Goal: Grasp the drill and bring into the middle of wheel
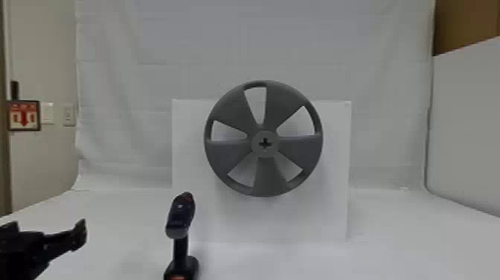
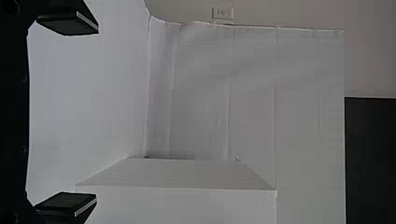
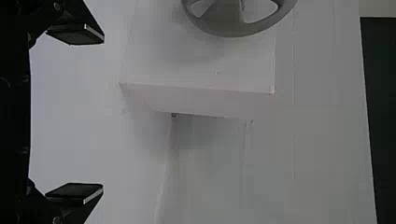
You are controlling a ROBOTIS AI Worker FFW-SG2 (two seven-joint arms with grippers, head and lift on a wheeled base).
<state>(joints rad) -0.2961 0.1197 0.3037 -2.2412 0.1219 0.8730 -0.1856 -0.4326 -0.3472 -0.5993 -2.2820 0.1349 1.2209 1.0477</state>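
The dark drill [image 1: 180,225] stands upright on the table, left of and nearer than the wheel. Fixed upright at the middle is the grey wheel [image 1: 230,156], a cross-shaped hole at its hub. At the lower left edge of the head view is my left gripper [image 1: 80,234], apart from the drill and to its left. In its wrist view the left gripper [image 2: 67,114] is open, nothing between its fingers. My right gripper [image 3: 74,115] is open and unladen too; part of the wheel [image 3: 224,23] shows beyond it in the right wrist view.
A white box-like stand [image 1: 193,167] carries the wheel on its front, on the white table [image 1: 390,238]. White sheeting [image 1: 297,44] hangs behind, and a pale panel [image 1: 465,130] rises at the right.
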